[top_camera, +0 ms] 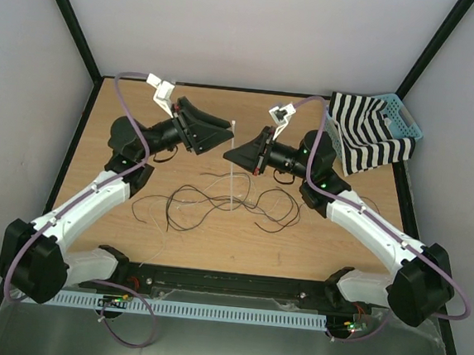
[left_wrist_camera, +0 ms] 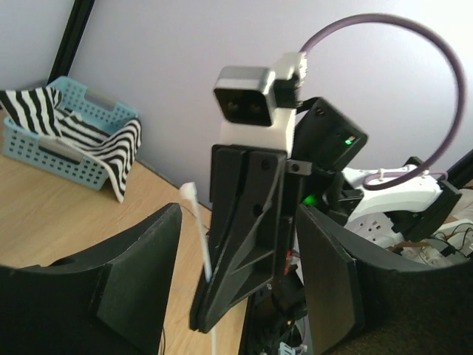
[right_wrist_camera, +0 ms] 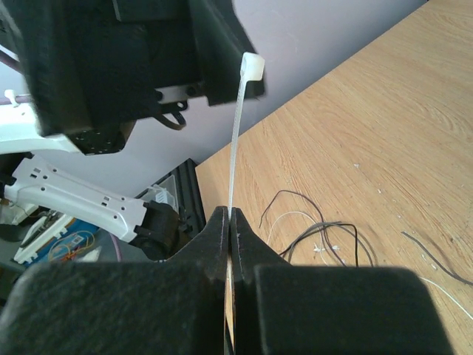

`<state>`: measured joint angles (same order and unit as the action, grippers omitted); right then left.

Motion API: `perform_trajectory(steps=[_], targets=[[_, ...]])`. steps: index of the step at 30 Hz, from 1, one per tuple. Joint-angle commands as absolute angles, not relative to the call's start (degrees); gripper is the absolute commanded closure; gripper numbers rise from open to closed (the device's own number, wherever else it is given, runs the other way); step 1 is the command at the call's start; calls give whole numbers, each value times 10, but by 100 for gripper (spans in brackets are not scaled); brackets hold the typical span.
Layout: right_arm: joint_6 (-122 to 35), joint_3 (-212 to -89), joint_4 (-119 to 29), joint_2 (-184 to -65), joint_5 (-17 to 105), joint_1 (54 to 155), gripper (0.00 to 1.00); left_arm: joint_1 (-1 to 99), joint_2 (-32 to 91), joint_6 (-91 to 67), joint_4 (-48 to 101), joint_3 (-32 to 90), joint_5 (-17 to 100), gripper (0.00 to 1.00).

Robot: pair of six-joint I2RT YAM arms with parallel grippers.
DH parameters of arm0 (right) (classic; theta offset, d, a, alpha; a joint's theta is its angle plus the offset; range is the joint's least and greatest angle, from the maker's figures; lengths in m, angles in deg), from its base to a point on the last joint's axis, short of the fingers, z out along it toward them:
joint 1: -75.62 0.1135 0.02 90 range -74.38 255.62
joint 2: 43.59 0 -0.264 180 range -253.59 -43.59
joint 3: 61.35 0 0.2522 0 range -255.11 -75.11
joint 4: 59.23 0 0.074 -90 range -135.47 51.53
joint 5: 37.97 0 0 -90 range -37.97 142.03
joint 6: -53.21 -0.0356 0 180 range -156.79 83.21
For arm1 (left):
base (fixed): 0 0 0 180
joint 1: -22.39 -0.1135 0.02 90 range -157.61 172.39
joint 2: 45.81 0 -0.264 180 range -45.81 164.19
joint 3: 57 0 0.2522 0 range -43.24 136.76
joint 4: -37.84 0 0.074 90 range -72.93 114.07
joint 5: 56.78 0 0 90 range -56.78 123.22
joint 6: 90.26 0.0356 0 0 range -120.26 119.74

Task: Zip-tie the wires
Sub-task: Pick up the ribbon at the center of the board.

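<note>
The wires lie in loose black and pale loops on the wooden table, also seen in the right wrist view as the wires. My right gripper is shut on a white zip tie that stands upright above them. From the closed tips of the right gripper the zip tie rises to its head. My left gripper is open, with the upper end of the tie beside it. In the left wrist view the left gripper straddles the right arm's closed fingers and the zip tie.
A light blue basket holding a black-and-white striped cloth stands at the back right corner; the basket also shows in the left wrist view. Black frame posts and pale walls enclose the table.
</note>
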<state>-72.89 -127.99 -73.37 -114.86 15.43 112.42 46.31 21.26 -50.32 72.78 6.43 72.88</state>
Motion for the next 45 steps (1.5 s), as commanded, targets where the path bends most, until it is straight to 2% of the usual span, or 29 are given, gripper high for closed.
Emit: perform_trajectory(steps=[1, 5, 7, 10, 13, 33, 36, 41, 45], targets=[[-720, -1300, -741, -1129, 154, 1127, 100, 470, 230, -476, 730, 60, 736, 36], [-723, -1300, -748, -1128, 153, 1129, 100, 471, 236, -469, 726, 58, 735, 37], [-724, -1301, -749, -1131, 151, 1130, 100, 474, 238, -469, 726, 59, 738, 42], [-727, -1300, -754, -1138, 153, 1130, 100, 481, 243, -465, 726, 62, 744, 65], [-730, -1297, -759, -1140, 163, 1130, 100, 487, 245, -463, 727, 59, 747, 77], [-732, -1290, -764, -1141, 180, 1130, 98, 489, 252, -468, 730, 42, 742, 100], [-726, -1287, -757, -1139, 184, 1130, 85, 489, 252, -461, 726, 41, 731, 100], [-653, -1283, -673, -1108, 235, 1130, 44, 470, 245, -422, 696, 41, 704, 100], [-577, -1280, -596, -1064, 298, 1129, 20, 437, 251, -422, 688, 34, 703, 100]])
